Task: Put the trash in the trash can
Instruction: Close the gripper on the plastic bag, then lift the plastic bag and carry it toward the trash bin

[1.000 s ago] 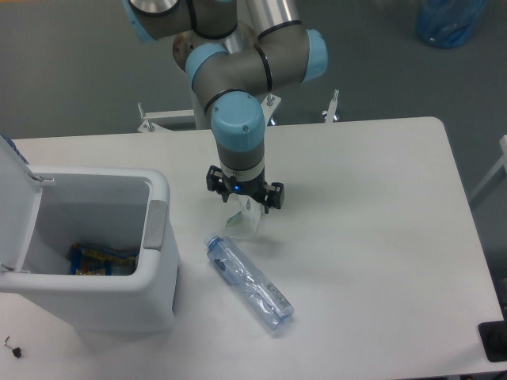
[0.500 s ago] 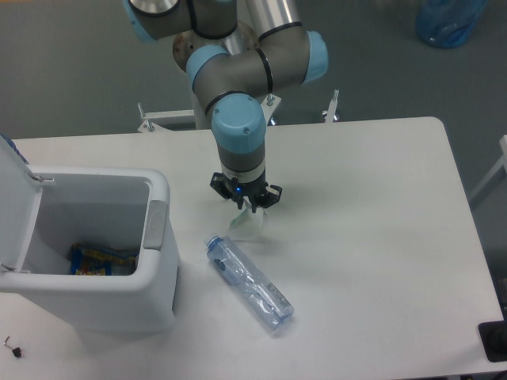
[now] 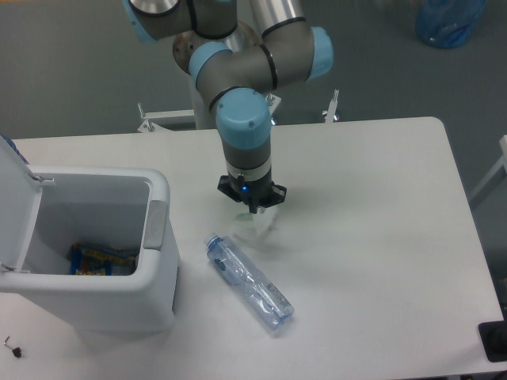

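The crumpled clear plastic wrapper (image 3: 261, 226) lies on the white table, mid-way across. My gripper (image 3: 253, 210) points straight down right over it, and the wrist hides the fingertips, so I cannot tell whether they are open or shut, or touching the wrapper. The crushed clear plastic bottle (image 3: 249, 282) with its bluish cap lies diagonally on the table, just in front of the gripper and apart from it. The trash can (image 3: 155, 229), a large white bin, stands at the left with its lid flipped up.
Inside the bin lies a blue and yellow packet (image 3: 99, 260). The grey latch tab (image 3: 154, 224) sits on the bin's right rim. The table's front edge runs just beyond the bottle. A blue bag (image 3: 449, 20) sits on the floor far right.
The gripper has shifted slightly right over the wrapper, and its wrist has turned. The wrapper now shows a bit further right. The bottle and the bin have not moved.
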Tool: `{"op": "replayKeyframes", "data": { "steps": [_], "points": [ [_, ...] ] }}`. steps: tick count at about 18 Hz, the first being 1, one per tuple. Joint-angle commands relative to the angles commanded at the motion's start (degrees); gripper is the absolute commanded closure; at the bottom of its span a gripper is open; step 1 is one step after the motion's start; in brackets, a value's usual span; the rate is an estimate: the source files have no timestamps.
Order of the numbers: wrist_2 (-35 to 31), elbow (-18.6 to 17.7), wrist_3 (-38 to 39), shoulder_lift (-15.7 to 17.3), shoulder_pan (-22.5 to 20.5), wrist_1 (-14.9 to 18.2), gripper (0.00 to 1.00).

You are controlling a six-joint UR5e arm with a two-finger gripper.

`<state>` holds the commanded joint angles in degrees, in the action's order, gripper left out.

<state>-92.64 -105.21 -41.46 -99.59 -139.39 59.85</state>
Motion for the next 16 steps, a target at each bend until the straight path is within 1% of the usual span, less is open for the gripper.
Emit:
{"op": "replayKeyframes", "data": {
  "steps": [2, 3, 7, 10, 12, 14, 16],
  "points": [
    [0.26, 0.70, -4.66, 2.72, -1.57, 0.35, 1.00],
    [1.66, 1.05, -5.03, 3.96, -2.37, 0.61, 1.00],
    [9.47, 4.91, -4.16, 5.64, -5.71, 0.70, 1.00],
    [16.50, 7.03, -1.00, 7.22, -8.69, 0.62, 1.00],
    [21.60, 8.08, 0.93, 7.40, -10.37, 0.44, 1.00],
    [25.38, 9.84, 4.18, 7.40, -11.25, 0.27, 1.00],
    [28.81, 11.86, 9.00, 7.40, -11.43, 0.09, 1.00]
  ]
}}
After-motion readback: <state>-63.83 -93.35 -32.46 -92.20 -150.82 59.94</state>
